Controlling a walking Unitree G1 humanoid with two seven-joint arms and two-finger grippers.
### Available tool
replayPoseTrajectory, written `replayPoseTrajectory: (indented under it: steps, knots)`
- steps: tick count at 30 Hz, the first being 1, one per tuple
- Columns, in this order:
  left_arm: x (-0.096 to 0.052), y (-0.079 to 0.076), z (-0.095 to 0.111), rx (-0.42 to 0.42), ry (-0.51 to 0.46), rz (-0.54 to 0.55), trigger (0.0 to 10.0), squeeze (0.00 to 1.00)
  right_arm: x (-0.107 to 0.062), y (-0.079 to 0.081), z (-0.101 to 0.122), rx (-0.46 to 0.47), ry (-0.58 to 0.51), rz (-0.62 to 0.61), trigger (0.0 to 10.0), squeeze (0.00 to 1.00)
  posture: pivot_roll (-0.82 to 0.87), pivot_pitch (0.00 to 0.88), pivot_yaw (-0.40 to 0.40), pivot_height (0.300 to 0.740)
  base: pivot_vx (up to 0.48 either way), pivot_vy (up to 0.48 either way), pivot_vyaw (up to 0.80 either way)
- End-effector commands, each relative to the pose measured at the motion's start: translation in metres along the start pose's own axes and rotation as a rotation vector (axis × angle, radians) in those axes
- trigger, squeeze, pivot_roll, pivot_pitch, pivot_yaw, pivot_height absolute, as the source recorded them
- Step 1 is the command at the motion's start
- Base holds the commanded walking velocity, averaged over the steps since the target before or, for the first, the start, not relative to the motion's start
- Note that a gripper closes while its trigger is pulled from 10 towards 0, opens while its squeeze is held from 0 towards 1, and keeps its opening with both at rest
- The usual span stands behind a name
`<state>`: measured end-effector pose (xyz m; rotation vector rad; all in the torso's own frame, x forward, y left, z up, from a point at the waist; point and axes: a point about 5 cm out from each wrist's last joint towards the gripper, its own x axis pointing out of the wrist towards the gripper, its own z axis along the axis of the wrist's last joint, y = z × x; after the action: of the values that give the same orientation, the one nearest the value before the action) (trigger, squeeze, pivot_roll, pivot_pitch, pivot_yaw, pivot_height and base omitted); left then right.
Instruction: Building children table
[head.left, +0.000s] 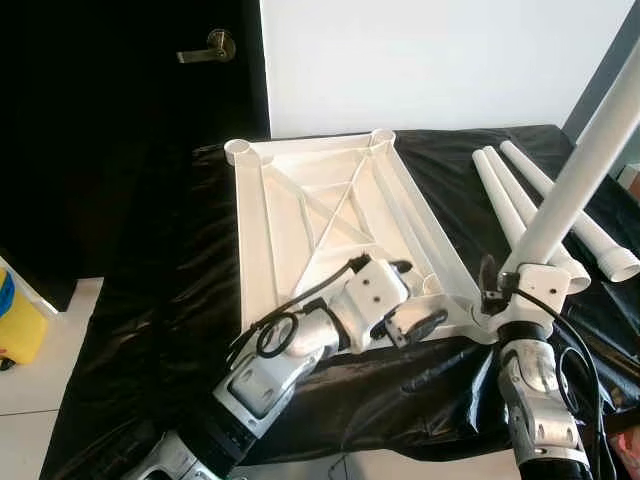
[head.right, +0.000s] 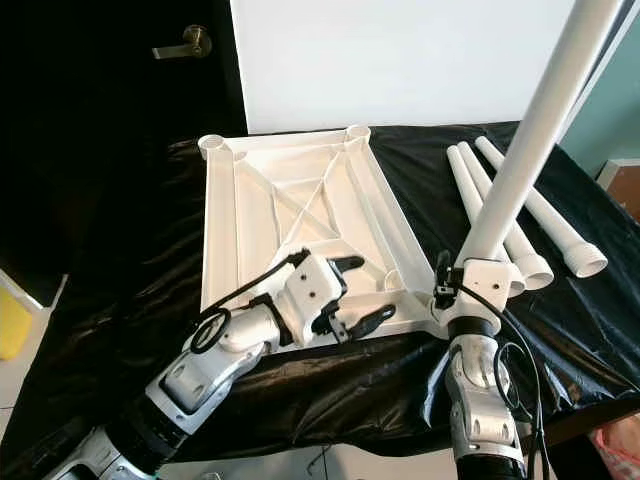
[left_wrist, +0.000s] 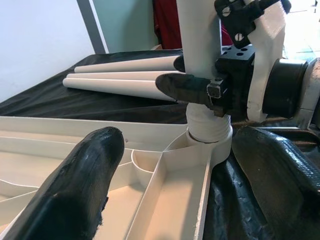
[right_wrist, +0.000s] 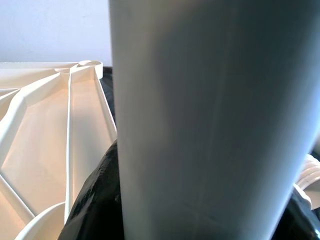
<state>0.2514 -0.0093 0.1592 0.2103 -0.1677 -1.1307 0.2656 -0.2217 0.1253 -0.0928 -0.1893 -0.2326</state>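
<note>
One leg (head.left: 575, 180) is pinched upright by the right tool (left_wrist: 200, 90) at the top's (head.left: 300, 215) near corner socket; left tool (head.left: 425, 322), spread, hovers near it. Vertical alignment is advised.

The table top (head.left: 330, 215) and legs (head.left: 520, 200) look like smooth white plastic. The cover (head.left: 150, 330) under them is shiny, crinkly black plastic. The door handle (head.left: 208, 45) is dull metal.

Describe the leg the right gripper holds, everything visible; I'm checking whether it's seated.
The table leg is a smooth white tube, plastic by its look, standing tilted off vertical. Its ribbed lower end sits in the near right corner socket of the upturned white tabletop. The right gripper clamps it just above the socket. The leg is not fully seated.
</note>
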Motion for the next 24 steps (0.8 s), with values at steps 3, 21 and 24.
replayPoseTrajectory:
  steps: [3, 21, 24]
  knots:
    - [-0.001, -0.007, -0.002, -0.007, 0.012, -0.073, 10.0, 0.00, -0.005, -0.001, -0.007, -0.002, 0.024, 0.008, 10.0, 0.00, -0.03, 0.031, -0.004, 0.740, 0.000, 0.000, 0.00]
    - [-0.001, -0.008, 0.000, -0.004, 0.012, -0.107, 10.0, 0.00, -0.019, 0.003, -0.026, -0.068, 0.003, 0.246, 10.0, 0.00, -0.02, 0.029, 0.003, 0.740, 0.000, 0.000, 0.00]
    - [-0.001, -0.008, 0.000, -0.004, 0.012, -0.106, 10.0, 0.00, -0.022, 0.003, -0.030, -0.081, 0.007, 0.272, 10.0, 0.00, -0.02, 0.028, 0.004, 0.740, 0.000, 0.000, 0.00]
